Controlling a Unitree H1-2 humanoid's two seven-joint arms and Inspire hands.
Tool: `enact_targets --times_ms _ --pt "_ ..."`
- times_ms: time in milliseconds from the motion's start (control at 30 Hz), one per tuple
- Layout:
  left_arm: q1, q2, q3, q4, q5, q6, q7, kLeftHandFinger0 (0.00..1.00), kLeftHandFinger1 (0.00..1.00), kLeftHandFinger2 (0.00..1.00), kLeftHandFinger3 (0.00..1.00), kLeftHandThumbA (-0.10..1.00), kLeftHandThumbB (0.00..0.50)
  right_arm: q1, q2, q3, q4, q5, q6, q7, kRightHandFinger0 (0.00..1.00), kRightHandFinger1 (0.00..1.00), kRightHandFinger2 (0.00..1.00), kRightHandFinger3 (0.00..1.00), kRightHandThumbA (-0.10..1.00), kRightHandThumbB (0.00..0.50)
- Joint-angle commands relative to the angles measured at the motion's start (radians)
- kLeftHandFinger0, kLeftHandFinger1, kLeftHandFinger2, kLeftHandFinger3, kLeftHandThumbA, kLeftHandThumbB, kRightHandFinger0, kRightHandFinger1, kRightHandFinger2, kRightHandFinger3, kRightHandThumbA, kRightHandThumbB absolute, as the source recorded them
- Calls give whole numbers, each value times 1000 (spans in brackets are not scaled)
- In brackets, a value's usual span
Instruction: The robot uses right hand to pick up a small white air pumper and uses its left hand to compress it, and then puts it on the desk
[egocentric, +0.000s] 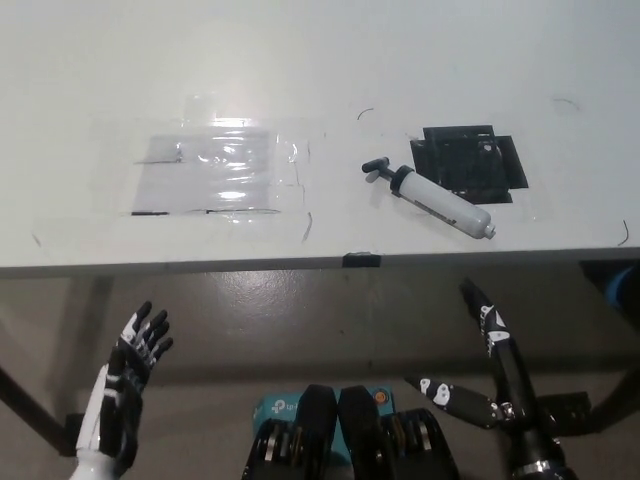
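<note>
Clear plastic sheet (218, 170), black tape patch (470, 162).

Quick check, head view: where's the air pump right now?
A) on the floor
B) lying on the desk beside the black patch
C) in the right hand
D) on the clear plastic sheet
B: the air pump lies on the desk beside the black patch, with the right hand below the desk edge, open, holding nothing.

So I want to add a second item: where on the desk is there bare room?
The far strip of the desk is bare, and the left end beyond the clear taped sheet. Crowded: right of centre, where the air pumper lies against the black patch.
</note>
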Motion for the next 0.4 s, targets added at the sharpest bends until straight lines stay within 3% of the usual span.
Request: enact_targets --times_ms 0,367 --pt "28 -2 13 8 15 -86 10 1000 1000 1000 1000 1000 127 22 -3 29 -24 -7 -71 -38 1000 1000 1000 1000 1000 247" --pt "66 -6 26 21 8 -108 6 1000 1000 1000 1000 1000 134 54 -42 86 9 13 -71 -39 1000 1000 1000 1000 1000 223"
